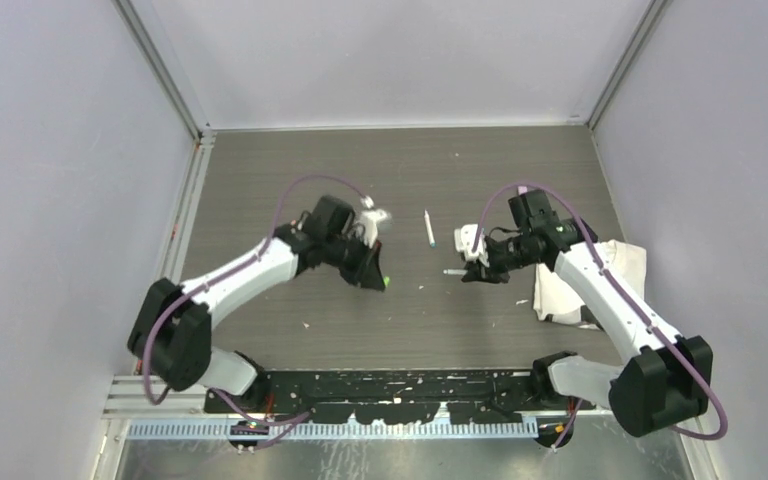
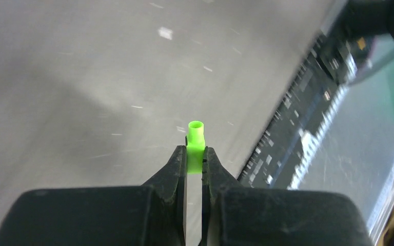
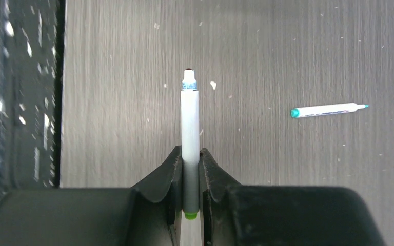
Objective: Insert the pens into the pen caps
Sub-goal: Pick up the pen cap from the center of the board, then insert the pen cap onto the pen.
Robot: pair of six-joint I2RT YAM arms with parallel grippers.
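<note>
My left gripper (image 2: pixel 195 156) is shut on a bright green pen cap (image 2: pixel 196 141), whose open mouth points away from the fingers. From above, the cap (image 1: pixel 387 283) shows as a green dot at the left gripper's tip (image 1: pixel 380 280). My right gripper (image 3: pixel 190 156) is shut on a white pen (image 3: pixel 190 118) with a green rear end, its bare tip pointing forward. In the top view this pen (image 1: pixel 455 272) sticks out leftward from the right gripper (image 1: pixel 475 270), toward the cap, with a gap between them. Another white pen (image 1: pixel 429 228) with a teal end lies on the table between the arms, also visible as a pen (image 3: pixel 328 109) in the right wrist view.
A crumpled white cloth (image 1: pixel 585 280) lies under the right arm at the table's right side. A black rail (image 1: pixel 400 395) runs along the near edge. Grey walls enclose the dark wood-grain table (image 1: pixel 410 180) on three sides. Small white specks dot the surface.
</note>
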